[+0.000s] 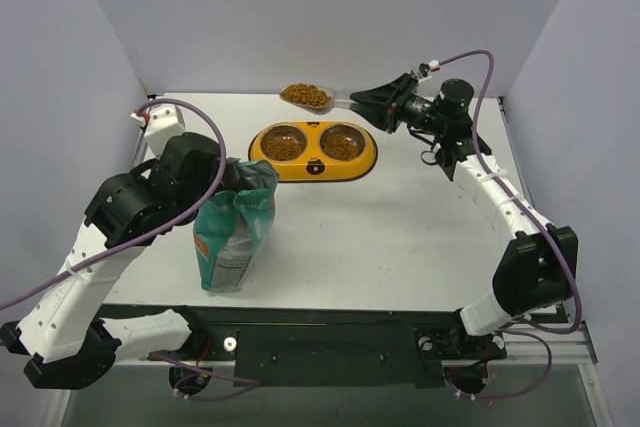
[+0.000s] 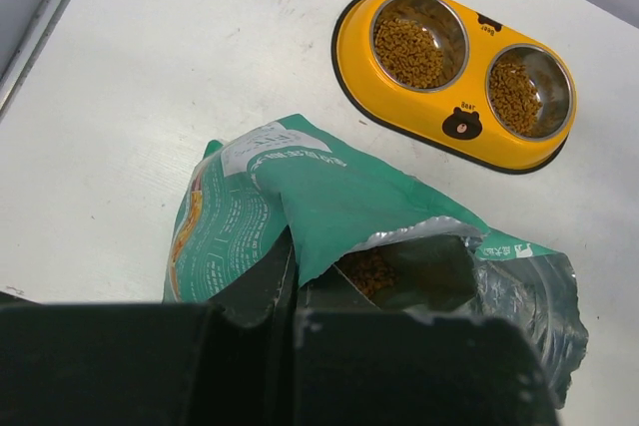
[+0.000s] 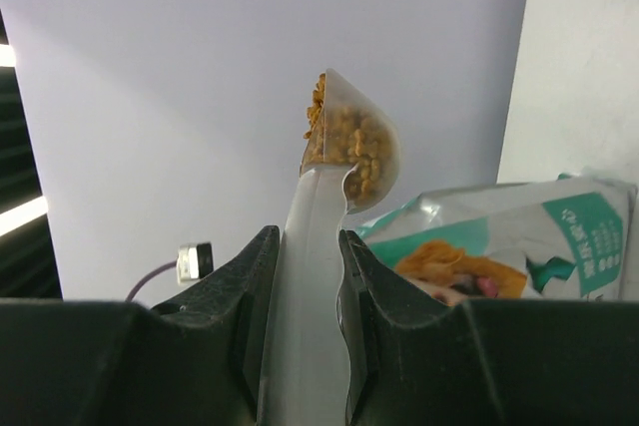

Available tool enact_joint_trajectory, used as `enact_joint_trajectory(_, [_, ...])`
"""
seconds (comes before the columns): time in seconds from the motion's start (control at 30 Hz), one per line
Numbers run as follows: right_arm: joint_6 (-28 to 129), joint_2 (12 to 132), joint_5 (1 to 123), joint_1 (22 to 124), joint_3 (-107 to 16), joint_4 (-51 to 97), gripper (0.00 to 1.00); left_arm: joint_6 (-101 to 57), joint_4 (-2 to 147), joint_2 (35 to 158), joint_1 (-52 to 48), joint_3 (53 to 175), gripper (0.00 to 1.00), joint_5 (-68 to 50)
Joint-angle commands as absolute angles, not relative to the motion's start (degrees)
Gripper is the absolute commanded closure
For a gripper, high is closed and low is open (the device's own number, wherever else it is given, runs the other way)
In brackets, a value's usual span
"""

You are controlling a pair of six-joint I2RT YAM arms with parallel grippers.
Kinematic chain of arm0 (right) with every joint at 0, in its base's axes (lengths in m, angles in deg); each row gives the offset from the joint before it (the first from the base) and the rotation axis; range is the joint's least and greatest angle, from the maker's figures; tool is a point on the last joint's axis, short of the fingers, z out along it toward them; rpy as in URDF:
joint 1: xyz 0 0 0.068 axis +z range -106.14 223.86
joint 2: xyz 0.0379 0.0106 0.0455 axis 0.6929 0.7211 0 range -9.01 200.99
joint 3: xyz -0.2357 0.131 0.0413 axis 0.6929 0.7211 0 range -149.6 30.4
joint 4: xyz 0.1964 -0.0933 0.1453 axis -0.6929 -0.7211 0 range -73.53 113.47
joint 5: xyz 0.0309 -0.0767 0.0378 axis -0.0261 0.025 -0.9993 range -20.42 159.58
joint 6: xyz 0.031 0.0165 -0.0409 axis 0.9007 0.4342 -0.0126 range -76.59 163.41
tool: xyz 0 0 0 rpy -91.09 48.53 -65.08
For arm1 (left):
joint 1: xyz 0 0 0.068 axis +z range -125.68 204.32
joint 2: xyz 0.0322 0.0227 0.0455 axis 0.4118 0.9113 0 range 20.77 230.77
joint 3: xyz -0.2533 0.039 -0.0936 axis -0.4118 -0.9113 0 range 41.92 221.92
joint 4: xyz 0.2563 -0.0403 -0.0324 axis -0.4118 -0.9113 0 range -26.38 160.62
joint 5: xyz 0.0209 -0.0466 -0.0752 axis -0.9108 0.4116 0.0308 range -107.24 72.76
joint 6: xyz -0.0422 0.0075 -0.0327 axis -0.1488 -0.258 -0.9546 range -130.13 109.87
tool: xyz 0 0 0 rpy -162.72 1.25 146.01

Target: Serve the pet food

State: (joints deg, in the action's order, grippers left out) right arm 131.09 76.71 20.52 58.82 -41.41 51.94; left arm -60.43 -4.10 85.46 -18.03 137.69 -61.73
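Both sets of jaws are closed on something. The right jaws pinch the handle of a clear scoop (image 1: 338, 100), held level and heaped with kibble (image 1: 306, 95). The left jaws are pressed together on what looks like the rim of the open bag (image 1: 235, 232), keeping it upright. More kibble shows inside the bag.

The scoop hangs at 12 o'clock of the yellow feeder (image 1: 313, 161), near the tabletop's (image 1: 420, 227) far edge. The bag stands at 7 o'clock of the feeder. Both feeder bowls already hold some kibble.

The step in hand seems to be carrying a full scoop to a bowl. Next, the scoop likely needs to come toward 6 o'clock over a bowl, staying level, then tip with a slow wrist roll.
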Motion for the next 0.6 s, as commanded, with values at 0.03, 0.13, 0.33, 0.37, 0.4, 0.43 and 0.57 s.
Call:
enact_joint_trajectory(0.03, [128.39,81.34,21.24,55.46,-44.83,61.17,1.00,-57.24,8.91,82.65,-18.13,141.42,1.00,-64.97])
enact_joint_trajectory(0.13, [129.01,84.85,21.24,54.05,-43.69,66.78,1.00,-55.84,9.36,82.91,-18.05,141.76,1.00,-64.53])
enact_joint_trajectory(0.33, [126.64,90.04,20.36,51.68,-43.07,68.65,1.00,-53.90,11.02,83.09,-17.96,141.94,1.00,-62.95])
enact_joint_trajectory(0.37, [126.46,90.48,20.02,51.07,-43.07,69.60,1.00,-53.72,11.37,83.00,-17.96,141.77,1.00,-62.60])
enact_joint_trajectory(0.4, [126.46,91.62,19.84,50.72,-42.72,69.96,1.00,-53.55,11.47,83.09,-17.96,141.77,1.00,-62.33])
enact_joint_trajectory(0.43, [126.46,92.06,19.58,50.02,-42.46,71.18,1.00,-53.37,11.55,83.09,-18.04,141.68,1.00,-62.24])
enact_joint_trajectory(0.57, [126.11,94.96,18.96,47.99,-40.70,73.56,1.00,-52.14,12.34,82.91,-18.04,141.68,1.00,-61.98])
